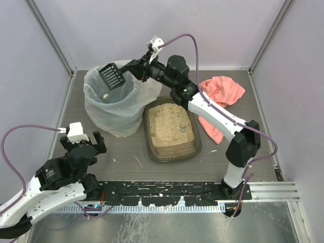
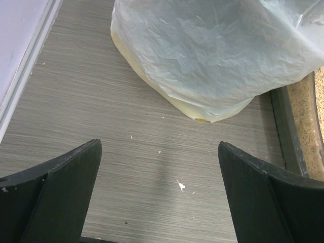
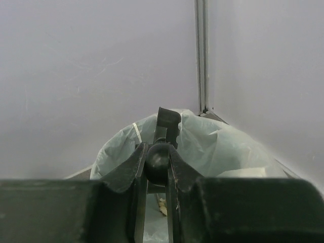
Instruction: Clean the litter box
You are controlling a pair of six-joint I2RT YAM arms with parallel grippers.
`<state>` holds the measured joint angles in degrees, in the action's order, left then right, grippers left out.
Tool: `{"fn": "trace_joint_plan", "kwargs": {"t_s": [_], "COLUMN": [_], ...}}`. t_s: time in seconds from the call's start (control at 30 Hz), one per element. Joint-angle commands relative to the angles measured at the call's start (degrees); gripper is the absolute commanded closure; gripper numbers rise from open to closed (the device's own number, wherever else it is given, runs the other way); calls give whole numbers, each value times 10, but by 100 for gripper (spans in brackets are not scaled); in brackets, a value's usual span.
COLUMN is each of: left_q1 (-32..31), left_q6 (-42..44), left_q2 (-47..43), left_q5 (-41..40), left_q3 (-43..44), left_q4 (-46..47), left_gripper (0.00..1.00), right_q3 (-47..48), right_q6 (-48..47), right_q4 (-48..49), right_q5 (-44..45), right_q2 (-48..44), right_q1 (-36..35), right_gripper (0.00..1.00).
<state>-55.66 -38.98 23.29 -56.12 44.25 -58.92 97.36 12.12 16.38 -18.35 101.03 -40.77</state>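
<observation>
The litter box [image 1: 198,147], a shallow dark tray of tan litter, sits mid-table; its edge shows at the right of the left wrist view [image 2: 288,131]. My right gripper [image 1: 137,68] is shut on the handle of the black slotted scoop [image 1: 112,76] and holds it over the open mouth of the bag-lined bin [image 1: 114,109]. In the right wrist view my gripper [image 3: 157,164] clamps the scoop's round handle end [image 3: 158,161], with the bin [image 3: 217,147] beyond. My left gripper [image 1: 83,139] is open and empty at the near left, well above the table [image 2: 159,149].
A pink cloth [image 1: 220,93] lies behind and to the right of the litter box. The bin's bag [image 2: 212,50] bulges just ahead of my left gripper. Small litter crumbs [image 2: 180,186] lie on the table. Enclosure walls stand on three sides.
</observation>
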Motion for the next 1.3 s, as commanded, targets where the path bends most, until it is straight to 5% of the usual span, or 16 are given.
{"fn": "trace_joint_plan", "kwargs": {"t_s": [0.0, 0.3, 0.57, 0.97, 1.27], "left_q1": [-2, -2, -2, -2, -2], "left_q6": [8, 16, 20, 24, 27], "left_q2": [2, 7, 21, 14, 18], "left_q5": [-11, -6, -3, 2, 6], "left_q3": [2, 1, 3, 0, 0], "left_q4": [32, 40, 44, 48, 50], "left_gripper": [1, 0, 0, 1, 1], "right_q3": [50, 55, -77, -283, -322], "right_q6": [-99, -150, -118, -75, -54], "right_q4": [5, -24, -25, -191, -337], "right_q5": [-42, -15, 106, 210, 376], "right_q2": [-12, -74, -247, -479, -501], "right_q1": [-6, -7, -6, 3, 3], "right_gripper": [99, 99, 99, 99, 99]}}
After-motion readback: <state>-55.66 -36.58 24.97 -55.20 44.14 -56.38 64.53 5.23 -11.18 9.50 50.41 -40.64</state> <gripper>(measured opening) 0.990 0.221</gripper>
